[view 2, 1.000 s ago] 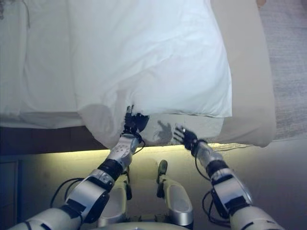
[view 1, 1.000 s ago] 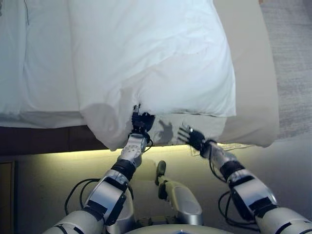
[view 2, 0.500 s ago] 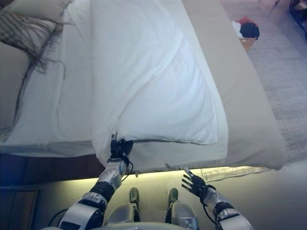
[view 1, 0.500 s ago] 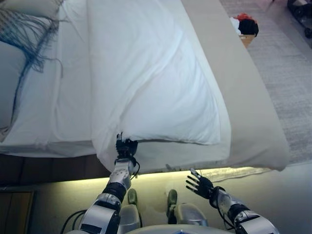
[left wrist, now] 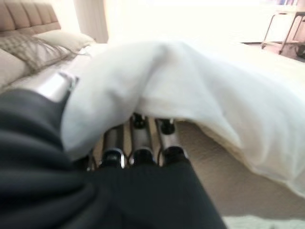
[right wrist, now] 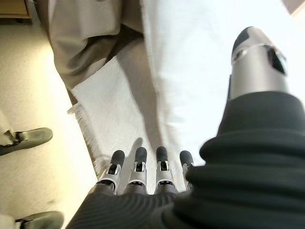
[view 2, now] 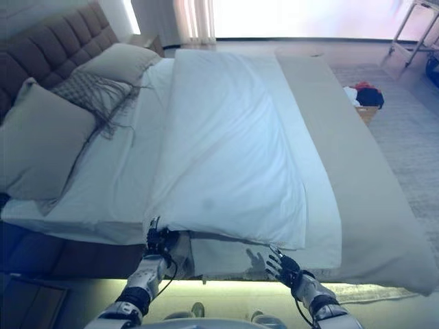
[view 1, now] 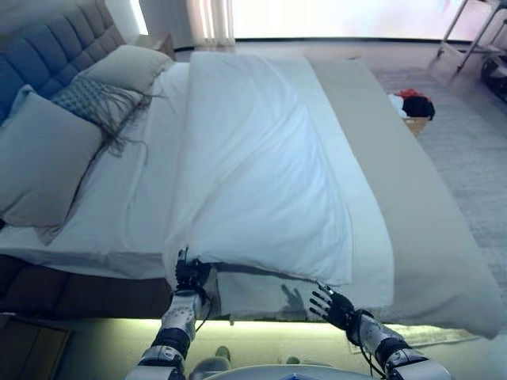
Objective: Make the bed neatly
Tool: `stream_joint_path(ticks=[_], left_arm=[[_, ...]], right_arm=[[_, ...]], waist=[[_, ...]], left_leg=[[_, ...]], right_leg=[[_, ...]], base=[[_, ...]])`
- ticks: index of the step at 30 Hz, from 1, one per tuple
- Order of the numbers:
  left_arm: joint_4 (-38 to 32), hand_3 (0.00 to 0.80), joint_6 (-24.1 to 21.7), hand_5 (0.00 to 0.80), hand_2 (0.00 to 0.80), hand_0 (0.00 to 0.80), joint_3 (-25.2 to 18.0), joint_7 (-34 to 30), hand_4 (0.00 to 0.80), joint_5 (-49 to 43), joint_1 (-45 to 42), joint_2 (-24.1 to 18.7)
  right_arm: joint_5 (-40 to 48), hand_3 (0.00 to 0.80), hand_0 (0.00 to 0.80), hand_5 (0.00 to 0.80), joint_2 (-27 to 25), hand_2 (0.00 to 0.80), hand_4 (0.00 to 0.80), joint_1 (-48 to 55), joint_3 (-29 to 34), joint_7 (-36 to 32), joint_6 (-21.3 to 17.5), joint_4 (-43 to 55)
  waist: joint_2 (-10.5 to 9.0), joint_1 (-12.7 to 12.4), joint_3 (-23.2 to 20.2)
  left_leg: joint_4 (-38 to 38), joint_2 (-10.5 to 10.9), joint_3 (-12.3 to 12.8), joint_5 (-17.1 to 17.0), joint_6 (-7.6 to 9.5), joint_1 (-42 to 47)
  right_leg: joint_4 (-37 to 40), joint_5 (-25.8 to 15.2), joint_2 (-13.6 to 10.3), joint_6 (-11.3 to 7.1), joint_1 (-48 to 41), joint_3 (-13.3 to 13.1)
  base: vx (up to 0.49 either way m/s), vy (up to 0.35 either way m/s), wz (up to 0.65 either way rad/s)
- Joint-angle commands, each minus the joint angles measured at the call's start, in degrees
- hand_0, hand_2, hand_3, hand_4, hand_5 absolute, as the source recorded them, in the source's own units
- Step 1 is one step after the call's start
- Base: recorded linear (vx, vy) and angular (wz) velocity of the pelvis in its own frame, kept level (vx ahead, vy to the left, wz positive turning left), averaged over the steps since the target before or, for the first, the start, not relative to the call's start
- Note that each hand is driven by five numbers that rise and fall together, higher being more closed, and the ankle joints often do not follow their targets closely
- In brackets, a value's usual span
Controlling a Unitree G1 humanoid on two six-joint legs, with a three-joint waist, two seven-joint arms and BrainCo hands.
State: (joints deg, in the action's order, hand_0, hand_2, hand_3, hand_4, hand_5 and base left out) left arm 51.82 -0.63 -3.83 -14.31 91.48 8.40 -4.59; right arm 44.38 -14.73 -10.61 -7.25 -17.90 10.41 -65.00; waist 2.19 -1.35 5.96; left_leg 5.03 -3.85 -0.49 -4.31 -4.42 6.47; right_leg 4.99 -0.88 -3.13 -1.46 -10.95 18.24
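A white duvet (view 1: 253, 158) lies folded lengthwise down the middle of the bed, over a white sheet (view 1: 119, 206) and a beige cover (view 1: 412, 198) on the right side. My left hand (view 1: 190, 275) is shut on the duvet's near left corner at the bed's near edge; in the left wrist view the cloth (left wrist: 157, 81) drapes over my curled fingers (left wrist: 138, 143). My right hand (view 1: 333, 305) is open and empty, fingers spread, just in front of the bed's near edge below the duvet's near right corner. It also shows in the right wrist view (right wrist: 143, 167).
Beige pillows (view 1: 43, 154) and a fringed grey throw (view 1: 95, 99) lie at the padded headboard (view 1: 47, 47) on the left. A box with clothes (view 1: 412, 107) sits on the rug to the right. A metal stand (view 1: 471, 32) is at the far right.
The camera has tilted up, so the whole bed and headboard now show. My left hand still holds the duvet corner. My right hand is still near the bed's edge.
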Motion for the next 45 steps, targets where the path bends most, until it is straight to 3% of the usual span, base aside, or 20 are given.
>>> stream_joint_path(ticks=[1,11,16,22,27,33,45], left_arm=[[2.44,0.800,-1.24,0.800,0.800,0.800,-6.71,-4.36,0.800,-2.70,-0.77,-8.68],[13.53,0.800,2.40,0.800,0.800,0.800,-20.10,-0.27,0.800,-11.52,-7.42,-18.46],[18.74,0.800,4.49,0.800,0.800,0.800,-27.73,-1.60,0.800,-14.82,-10.35,-23.92],[23.41,0.800,5.71,0.800,0.800,0.800,-33.90,-2.90,0.800,-17.01,-12.92,-29.30],[23.76,0.800,6.09,0.800,0.800,0.800,-35.16,-3.00,0.800,-16.93,-13.66,-30.37],[23.84,0.800,5.26,0.800,0.800,0.800,-35.90,-1.38,0.800,-14.25,-14.48,-28.39],[23.10,0.800,4.79,0.800,0.800,0.800,-28.47,0.59,0.800,-15.07,-12.59,-20.07]], right_arm=[[-1.32,0.000,0.000,0.000,-0.78,0.000,0.000,-0.34,3.22,-1.18,-1.04,-4.02],[-2.27,0.000,0.000,0.000,-3.43,0.000,0.000,0.37,6.39,-1.12,-0.65,-7.23],[-1.94,0.000,0.000,0.000,-4.27,0.000,0.000,0.45,6.88,-0.71,-1.22,-7.98],[-1.35,0.000,0.000,0.000,-5.36,0.000,0.000,-0.02,7.14,-0.98,-1.44,-8.90],[-0.59,0.000,0.000,0.000,-5.93,0.000,0.000,0.07,6.97,-0.93,-1.59,-8.85],[-0.62,0.000,0.000,0.000,-5.46,0.000,0.000,0.28,7.07,-0.99,-2.30,-8.56],[-0.62,0.000,0.000,0.000,-5.32,0.000,0.000,0.40,7.93,-1.82,-3.14,-8.18]], waist=[[-1.29,-6.08,-1.69],[0.87,-8.77,-2.37],[1.43,-10.23,-1.92],[1.74,-11.82,-1.45],[1.61,-12.80,-1.10],[1.06,-13.62,-0.16],[-0.96,-14.22,1.85]], left_leg=[[-0.78,1.79,-0.99,1.09,0.08,0.37],[-0.59,3.18,-3.35,0.55,0.07,-0.52],[-0.66,3.55,-4.42,0.28,0.14,-1.31],[-0.74,3.82,-5.62,0.00,0.05,-2.22],[-0.83,4.01,-6.65,-0.14,0.05,-2.73],[-1.15,3.93,-7.53,-0.07,0.12,-3.24],[-1.83,3.71,-7.89,0.31,0.60,-4.04]], right_leg=[[-5.59,0.67,-4.92,-3.75,0.39,0.04],[-5.32,1.57,-5.75,-3.66,-0.12,2.51],[-5.56,2.08,-6.07,-3.64,0.06,3.63],[-5.84,2.57,-6.32,-3.66,0.29,5.12],[-6.11,2.80,-6.44,-3.70,0.41,6.15],[-6.71,3.22,-6.32,-3.43,0.82,6.79],[-7.00,3.26,-5.70,-3.12,1.39,7.13]], base=[[0.035,0.059,0.02],[0.029,0.077,0.08],[0.002,0.061,0.02],[-0.010,0.040,0.06],[-0.002,0.029,0.05],[-0.002,0.024,0.08],[-0.018,0.009,0.08]])
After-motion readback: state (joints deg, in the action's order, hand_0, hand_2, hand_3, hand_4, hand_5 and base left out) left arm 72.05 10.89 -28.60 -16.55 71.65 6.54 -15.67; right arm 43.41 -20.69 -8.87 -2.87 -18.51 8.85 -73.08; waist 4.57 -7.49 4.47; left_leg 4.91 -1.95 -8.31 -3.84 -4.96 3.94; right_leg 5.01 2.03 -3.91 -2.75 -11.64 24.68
